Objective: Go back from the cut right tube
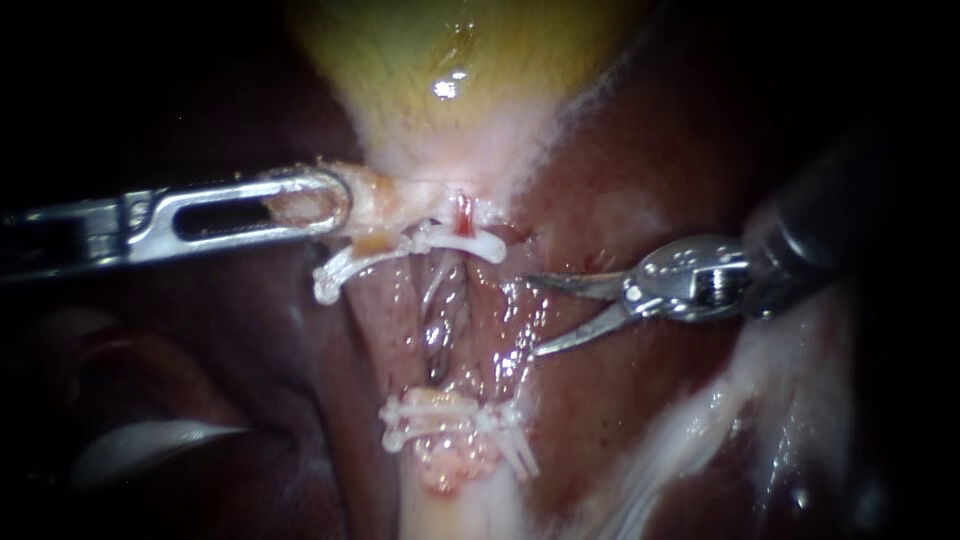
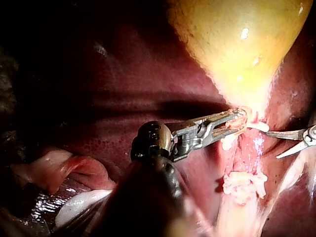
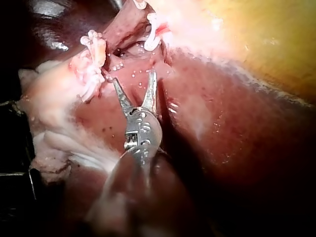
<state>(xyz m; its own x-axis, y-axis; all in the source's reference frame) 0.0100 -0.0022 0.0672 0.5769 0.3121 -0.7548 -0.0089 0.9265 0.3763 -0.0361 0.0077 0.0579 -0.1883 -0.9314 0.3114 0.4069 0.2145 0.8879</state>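
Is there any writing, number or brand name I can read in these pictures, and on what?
None: no readable words, numbers or signs on the gallbladder, the liver, the white clips, the left instrument or the right instrument.

You can read no words, labels, numbers or signs here: not on your left instrument (image 1: 338, 200), your right instrument (image 1: 530, 316), or the tissue (image 1: 385, 200).

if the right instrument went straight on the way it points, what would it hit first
Probably the wet tissue between the upper clip and the lower clips; the right instrument, jaws open, points at it from close by. Depth is unclear, so it might pass over it.
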